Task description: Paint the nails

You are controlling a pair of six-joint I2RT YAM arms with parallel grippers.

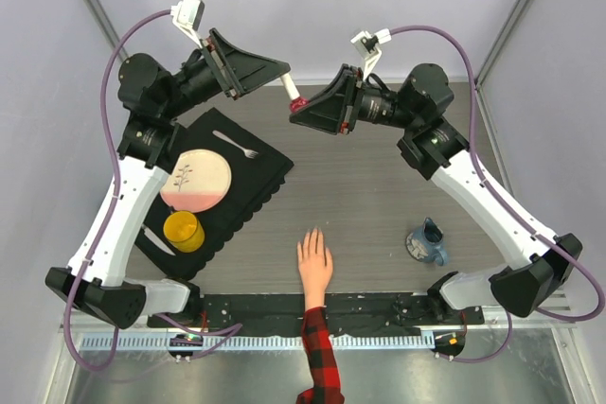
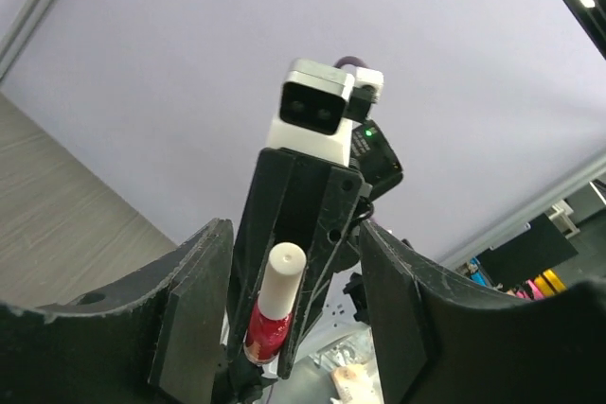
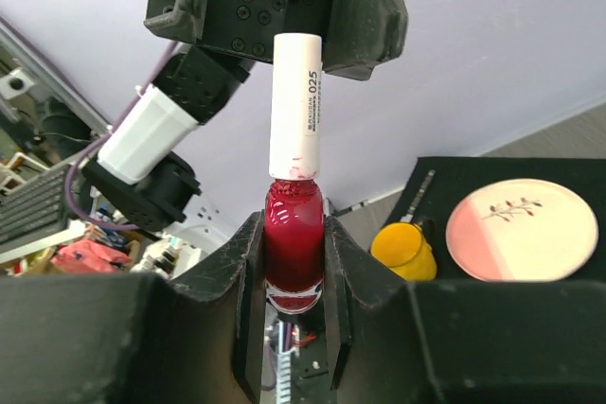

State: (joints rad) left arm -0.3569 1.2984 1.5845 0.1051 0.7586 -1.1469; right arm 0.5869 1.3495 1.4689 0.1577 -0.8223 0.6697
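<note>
A small red polish bottle [image 3: 294, 243] with a tall white cap [image 3: 295, 106] stands upright, and my right gripper [image 3: 294, 234] is shut on its glass body. It is held high over the back of the table [image 1: 294, 96]. My left gripper [image 2: 294, 234] faces it from the other side, jaws wide open on either side of the cap [image 2: 283, 276] without touching it. In the top view the left gripper [image 1: 284, 71] sits just above and behind the bottle. The pale hand [image 1: 314, 260] with a plaid sleeve [image 1: 320, 357] lies flat at the near edge. Its nails [image 1: 311, 233] are too small to judge for colour.
A black placemat [image 1: 260, 172] on the left carries a pink-and-cream plate [image 1: 196, 182], a yellow cup [image 1: 183, 231] and a fork [image 1: 237, 146]. A small blue-grey object [image 1: 428, 243] stands on the near right of the table.
</note>
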